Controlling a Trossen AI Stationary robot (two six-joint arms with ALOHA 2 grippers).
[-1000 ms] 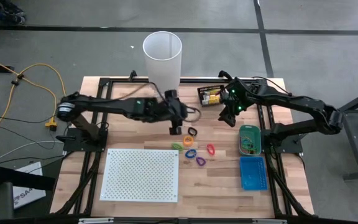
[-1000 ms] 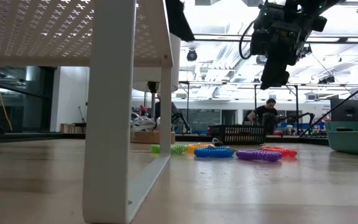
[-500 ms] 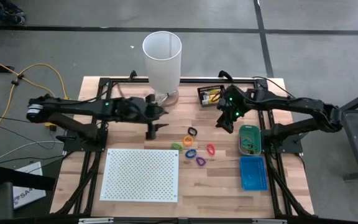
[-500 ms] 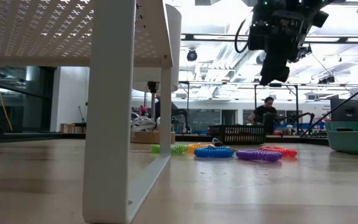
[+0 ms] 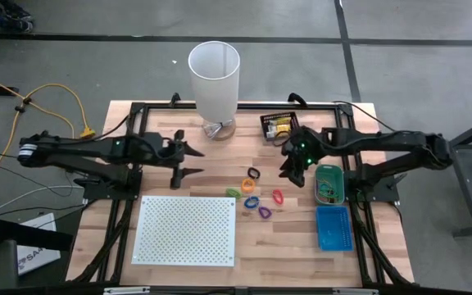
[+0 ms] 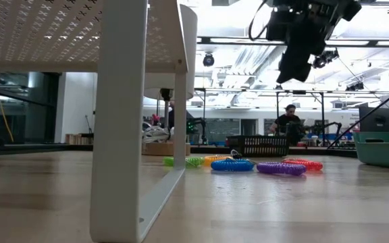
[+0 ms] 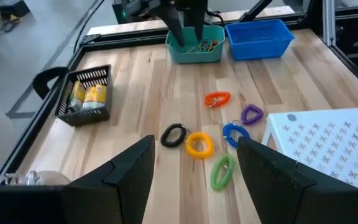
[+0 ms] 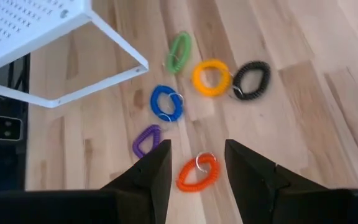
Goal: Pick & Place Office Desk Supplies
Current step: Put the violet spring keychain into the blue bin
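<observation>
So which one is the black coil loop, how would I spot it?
Start at the tall white cylinder at the table's back edge, then drop to the cluster of coloured coil loops beside the white perforated board. The black coil loop sits nearest the cylinder, touching the orange one; it alone is dark.

Bare table (image 5: pixel 183 135) left of loops (image 5: pixel 255 192); board (image 5: pixel 187 229) nearby.

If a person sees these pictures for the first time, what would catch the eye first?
Probably the cluster of bright coil loops lying mid-table, between the white perforated board and the green bin. Next, the tall white cylinder at the far edge, and the right gripper, open, hanging above the loops.
</observation>
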